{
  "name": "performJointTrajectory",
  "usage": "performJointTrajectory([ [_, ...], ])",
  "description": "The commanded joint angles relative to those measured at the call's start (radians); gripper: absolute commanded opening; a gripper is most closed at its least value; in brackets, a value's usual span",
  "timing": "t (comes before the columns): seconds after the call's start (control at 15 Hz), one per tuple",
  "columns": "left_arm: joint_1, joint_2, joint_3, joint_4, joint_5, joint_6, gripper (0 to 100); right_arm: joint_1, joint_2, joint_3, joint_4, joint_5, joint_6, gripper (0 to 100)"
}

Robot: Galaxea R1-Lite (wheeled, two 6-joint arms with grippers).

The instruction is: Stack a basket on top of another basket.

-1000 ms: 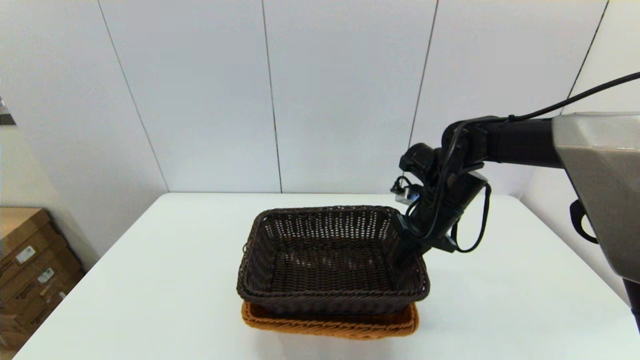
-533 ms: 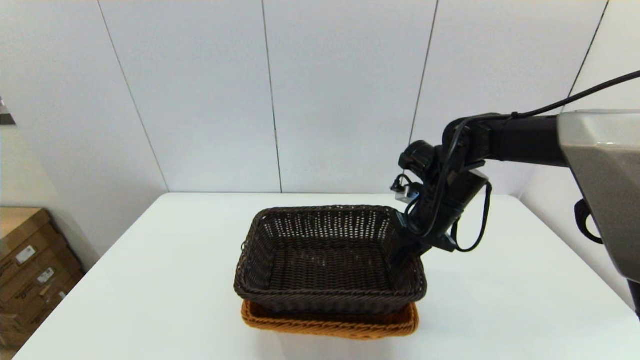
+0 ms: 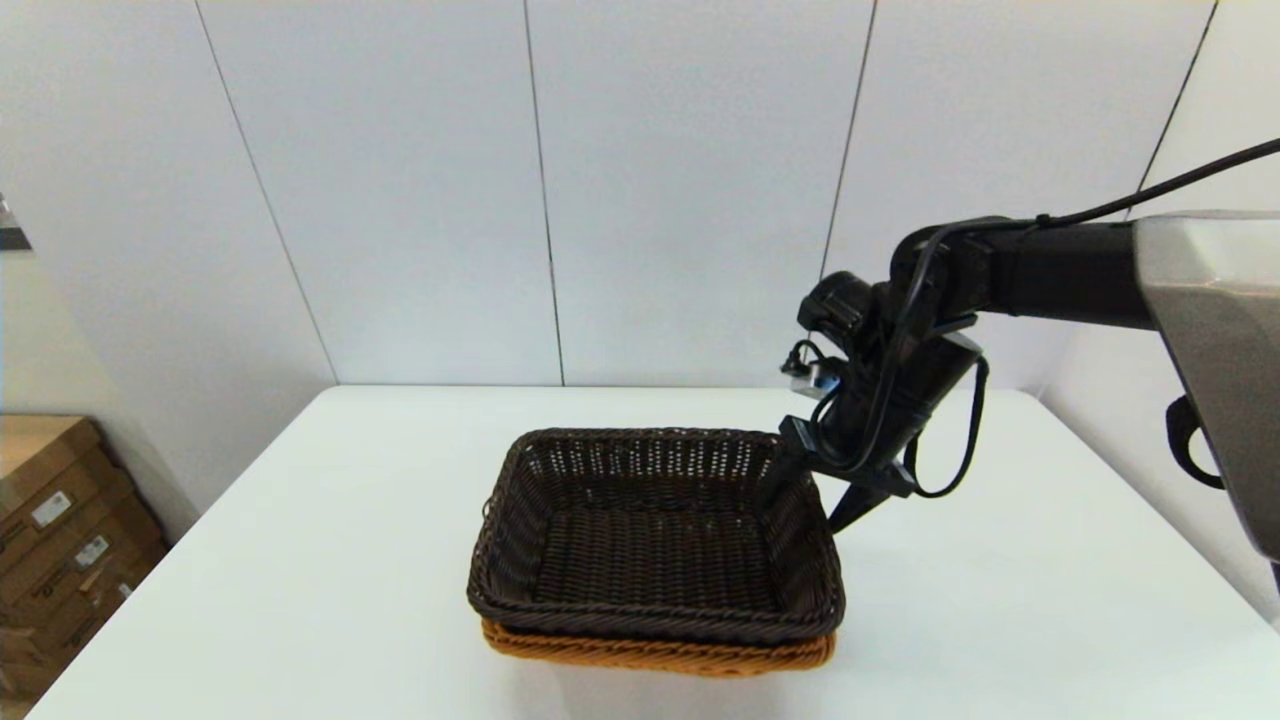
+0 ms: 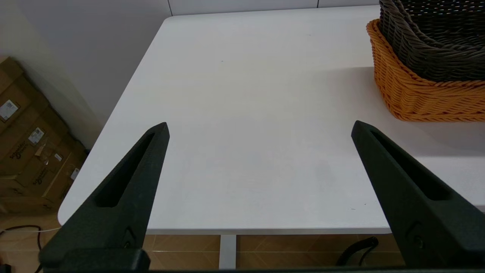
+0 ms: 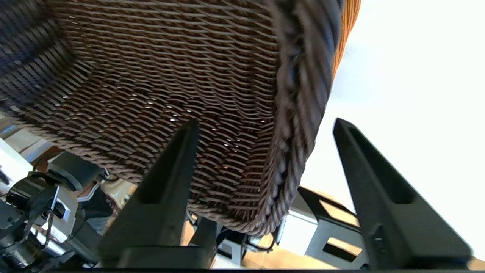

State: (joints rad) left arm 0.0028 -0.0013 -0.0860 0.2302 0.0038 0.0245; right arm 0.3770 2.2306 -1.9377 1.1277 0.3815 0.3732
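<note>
The dark brown basket (image 3: 655, 530) sits nested level inside the orange-tan basket (image 3: 650, 655) at the table's middle front; only the orange rim shows below it. My right gripper (image 3: 810, 500) hangs open over the dark basket's right rim, one finger inside and one outside. In the right wrist view the dark basket's rim (image 5: 299, 113) runs between the spread fingers of the right gripper (image 5: 265, 122), with a strip of the orange basket (image 5: 346, 30) beyond. My left gripper (image 4: 259, 126) is open over the table's near left, apart from the orange basket (image 4: 424, 94) and dark basket (image 4: 428, 49).
The white table (image 3: 300, 560) carries only the two baskets. Cardboard boxes (image 3: 60, 540) stand on the floor past the table's left edge, also seen as boxes (image 4: 30, 151) in the left wrist view. A wall closes the back.
The dark basket has dropped from a raised, tilted hold to sit level in the orange basket. My right gripper has opened and let go of its right rim.
</note>
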Motion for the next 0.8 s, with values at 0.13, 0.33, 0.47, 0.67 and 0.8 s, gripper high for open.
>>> performJointTrajectory([
  [0.13, 0.0, 0.001, 0.0, 0.001, 0.001, 0.0, 100, -0.072, -0.117, -0.006, -0.014, 0.0, -0.04, 100],
  [0.33, 0.0, 0.001, 0.0, 0.001, 0.001, 0.0, 100, -0.119, -0.233, 0.0, 0.073, 0.027, -0.099, 100],
  [0.47, 0.0, 0.001, 0.0, 0.001, -0.001, 0.0, 100, -0.156, -0.361, 0.005, 0.141, 0.063, -0.128, 100],
  [0.67, 0.0, 0.001, 0.0, 0.001, 0.001, 0.0, 100, -0.188, -0.603, 0.105, 0.181, 0.065, -0.125, 100],
  [0.8, 0.0, 0.001, 0.0, 0.001, 0.001, 0.0, 100, -0.222, -0.795, 0.212, 0.179, 0.045, -0.117, 100],
])
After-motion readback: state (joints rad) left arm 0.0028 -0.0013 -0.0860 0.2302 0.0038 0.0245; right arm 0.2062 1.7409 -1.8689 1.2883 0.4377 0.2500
